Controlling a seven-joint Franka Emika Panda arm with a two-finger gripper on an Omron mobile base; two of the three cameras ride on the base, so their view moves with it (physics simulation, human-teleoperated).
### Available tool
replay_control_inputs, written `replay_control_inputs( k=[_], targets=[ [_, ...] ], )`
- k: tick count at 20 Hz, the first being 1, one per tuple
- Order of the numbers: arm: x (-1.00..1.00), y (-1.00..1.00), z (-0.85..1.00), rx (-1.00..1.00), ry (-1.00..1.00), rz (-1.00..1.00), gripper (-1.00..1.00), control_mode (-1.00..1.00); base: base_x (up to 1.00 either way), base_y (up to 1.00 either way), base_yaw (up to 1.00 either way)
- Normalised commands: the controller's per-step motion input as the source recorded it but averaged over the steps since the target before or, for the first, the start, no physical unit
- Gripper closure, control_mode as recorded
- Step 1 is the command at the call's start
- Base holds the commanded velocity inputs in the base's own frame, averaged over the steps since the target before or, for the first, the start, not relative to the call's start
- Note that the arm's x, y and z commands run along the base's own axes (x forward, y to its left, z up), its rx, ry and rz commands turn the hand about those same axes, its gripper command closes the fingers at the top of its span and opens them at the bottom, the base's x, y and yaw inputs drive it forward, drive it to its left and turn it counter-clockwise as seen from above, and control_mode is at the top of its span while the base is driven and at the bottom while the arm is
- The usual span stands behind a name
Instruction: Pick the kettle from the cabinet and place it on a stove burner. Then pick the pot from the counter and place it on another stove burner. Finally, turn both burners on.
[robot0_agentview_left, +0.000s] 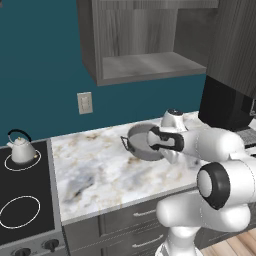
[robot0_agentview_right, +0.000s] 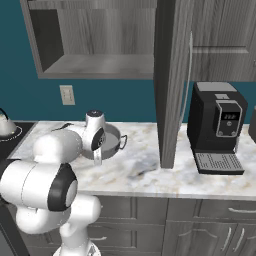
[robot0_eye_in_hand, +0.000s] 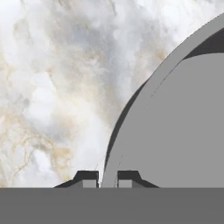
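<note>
One kettle (robot0_agentview_left: 21, 149) on burner, one pot (robot0_agentview_left: 139, 141), hand (robot0_eye_in_hand: 108, 178) pinching its rim.

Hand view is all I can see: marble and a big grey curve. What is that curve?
Observer: The rim of a wide grey pot standing on the counter, below an open wall cabinet.
Operator: Is anything on the stove?
Observer: Yes, a small white kettle stands on the far burner ring.
Operator: What else is nearby?
Observer: A black coffee machine stands on the counter, to the right of the pot.
</note>
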Motion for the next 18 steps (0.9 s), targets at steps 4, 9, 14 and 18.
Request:
replay_control_inputs(
  k=[4, 9, 14, 18],
  targets=[
    [-0.23, 0.01, 0.41, -0.03, 0.0, 0.0, 1.0, -1.0, 0.0, 0.0, 0.0],
    [-0.25, 0.0, 0.37, -0.03, 0.0, 0.0, 1.0, -1.0, 0.0, 0.0, 0.0],
    [-0.29, 0.0, 0.29, -0.04, 0.0, 0.0, 1.0, -1.0, 0.0, 0.0, 0.0],
    [-0.37, 0.0, 0.25, -0.03, 0.0, 0.0, 1.0, -1.0, 0.0, 0.0, 0.0]
  ],
)
